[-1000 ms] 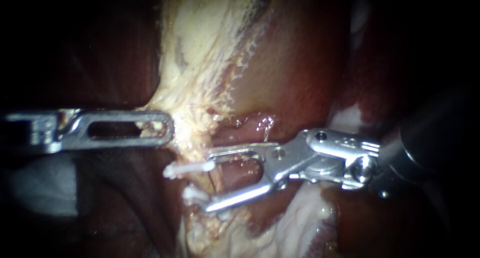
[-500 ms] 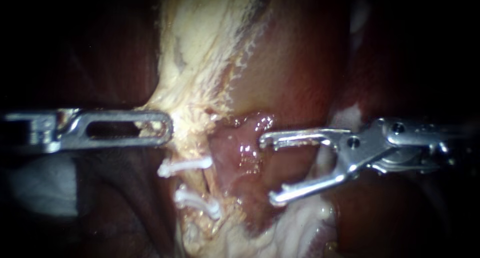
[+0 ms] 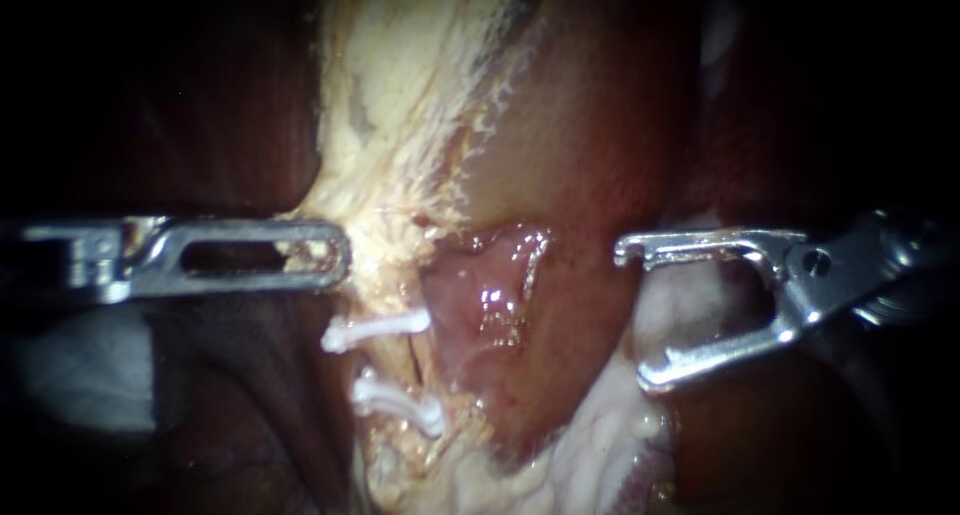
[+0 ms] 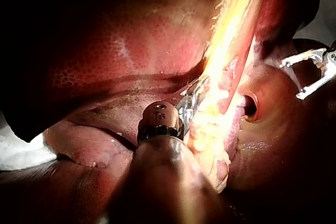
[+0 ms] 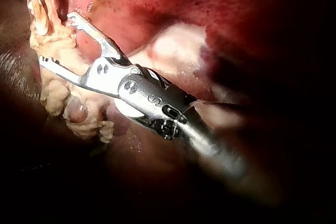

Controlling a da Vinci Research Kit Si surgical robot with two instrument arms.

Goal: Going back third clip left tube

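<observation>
The tube (image 3: 392, 363) lies at about 8 o'clock from the centre of the endoscope view and runs from 12 toward 6 o'clock. 2 white clips cross it, the upper clip (image 3: 375, 330) and the lower clip (image 3: 400, 403), near each other. A 3rd cannot be made out.

At 10 o'clock of the clips, the left instrument (image 3: 330, 255) pinches the pale fatty tissue (image 3: 400, 125) between jaws pressed together on it. The right instrument (image 3: 632, 315) stands well apart at 3 o'clock, its jaws spread and empty.

The step in hand looks like the right instrument's retreat. It should travel along its own shaft toward 3 o'clock, with its jaw tips clear of the pink tissue (image 3: 480, 305) beside the tube. The left instrument's pull should be held even so the clips are not strained.
</observation>
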